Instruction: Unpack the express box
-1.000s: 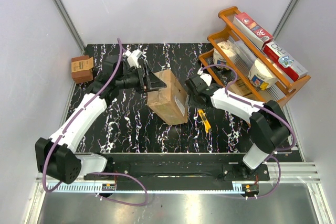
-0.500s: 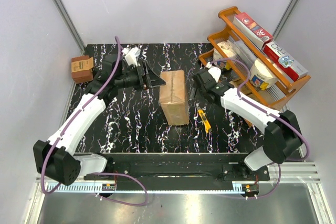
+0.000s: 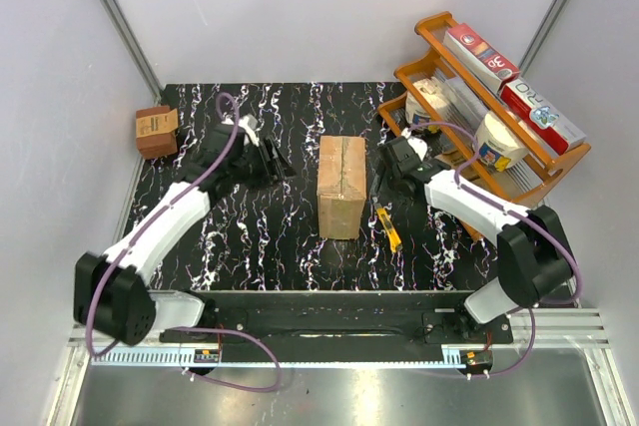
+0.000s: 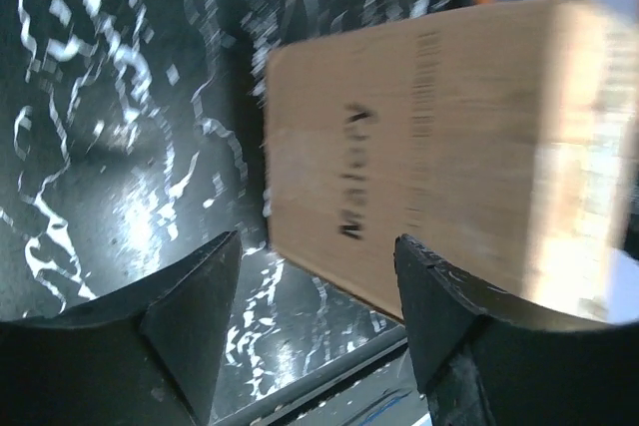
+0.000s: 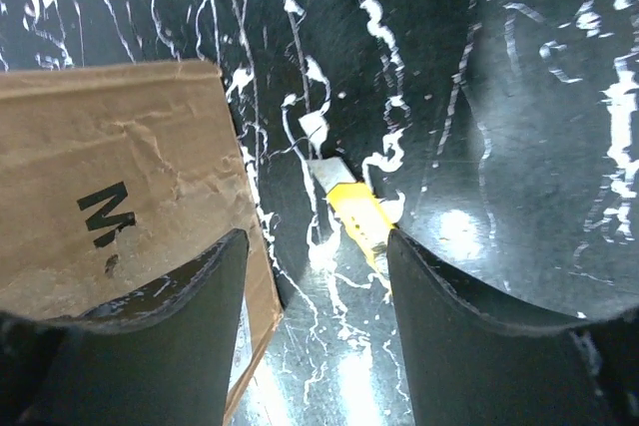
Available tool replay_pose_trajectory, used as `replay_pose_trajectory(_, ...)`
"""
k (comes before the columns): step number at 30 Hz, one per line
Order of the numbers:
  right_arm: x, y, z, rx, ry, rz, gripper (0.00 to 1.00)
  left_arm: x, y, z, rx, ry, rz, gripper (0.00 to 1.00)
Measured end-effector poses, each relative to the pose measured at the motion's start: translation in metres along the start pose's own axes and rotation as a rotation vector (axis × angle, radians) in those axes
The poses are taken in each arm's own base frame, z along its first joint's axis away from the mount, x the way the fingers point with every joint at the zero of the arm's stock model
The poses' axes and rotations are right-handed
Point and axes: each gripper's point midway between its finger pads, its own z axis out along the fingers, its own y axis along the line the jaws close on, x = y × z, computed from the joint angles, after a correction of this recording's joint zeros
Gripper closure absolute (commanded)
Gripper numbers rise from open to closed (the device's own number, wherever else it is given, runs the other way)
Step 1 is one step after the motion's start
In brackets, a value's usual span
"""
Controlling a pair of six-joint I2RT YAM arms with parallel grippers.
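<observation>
Two claws flanked the box in the top view, and both were spread with nothing in them. The box stood near the middle of the tabletop, flaps shut, its top seam and long axis running from 12 to 6 o'clock. The left claw lay off the box's 10 o'clock side, clearly apart from it. The right claw lay at about 2 o'clock, just beside the box's right face, so the right arm looked the nearer. A yellow cutter lay on the tabletop at the box's 4 o'clock, between the box and the rack.

Seen from the left wrist, the left claw gaped wide, fingers empty. The box filled the frame from 12 to 3 o'clock, its printed side facing the claw, blurred. A strip of tabletop showed between them, so they were not touching.

Seen from the right wrist, the right claw was likewise spread and empty. The box sat at 9 o'clock, its corner close to the left finger; contact could not be judged. The cutter lay on the tabletop in line with the gap, so the seam probably called for that tool first.
</observation>
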Motion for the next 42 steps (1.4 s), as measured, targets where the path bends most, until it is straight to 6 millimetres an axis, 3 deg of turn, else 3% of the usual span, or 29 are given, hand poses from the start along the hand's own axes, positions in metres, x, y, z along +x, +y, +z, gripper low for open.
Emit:
replay_pose_trajectory(6, 0.025, 0.021, 0.021, -0.094, 0.114, -0.013, 0.44, 0.067, 0.068, 0.058, -0.165, 0.243, -0.115, 0.37)
replay_pose_trajectory(8, 0.032, 0.030, 0.027, -0.135, 0.144, -0.014, 0.46, 0.080, 0.077, 0.069, -0.178, 0.294, -0.145, 0.38)
replay_pose_trajectory(11, 0.040, 0.045, 0.035, -0.191, 0.171, -0.022, 0.47, 0.084, 0.079, 0.076, -0.174, 0.312, -0.157, 0.39)
replay_pose_trajectory(17, 0.048, 0.076, 0.059, -0.236, 0.213, -0.070, 0.48, 0.065, 0.081, 0.083, -0.202, 0.285, -0.128, 0.41)
replay_pose_trajectory(24, 0.022, 0.114, 0.080, -0.280, 0.179, -0.118, 0.46, 0.056, 0.101, 0.078, -0.283, 0.262, -0.131, 0.43)
replay_pose_trajectory(30, 0.004, 0.138, 0.075, -0.326, 0.135, -0.126, 0.39, 0.059, 0.122, 0.071, -0.321, 0.264, -0.179, 0.42)
replay_pose_trajectory(36, 0.002, 0.124, 0.062, -0.253, 0.088, -0.177, 0.19, 0.037, 0.138, 0.049, -0.353, 0.196, -0.186, 0.34)
replay_pose_trajectory(38, -0.007, 0.115, 0.049, -0.223, 0.052, -0.193, 0.13, 0.029, 0.135, 0.040, -0.351, 0.167, -0.159, 0.32)
replay_pose_trajectory(40, -0.018, 0.104, 0.032, -0.201, 0.001, -0.207, 0.02, 0.020, 0.128, 0.031, -0.344, 0.144, -0.122, 0.26)
replay_pose_trajectory(42, -0.026, 0.089, 0.012, -0.182, -0.039, -0.215, 0.00, 0.009, 0.120, 0.021, -0.335, 0.107, -0.079, 0.19)
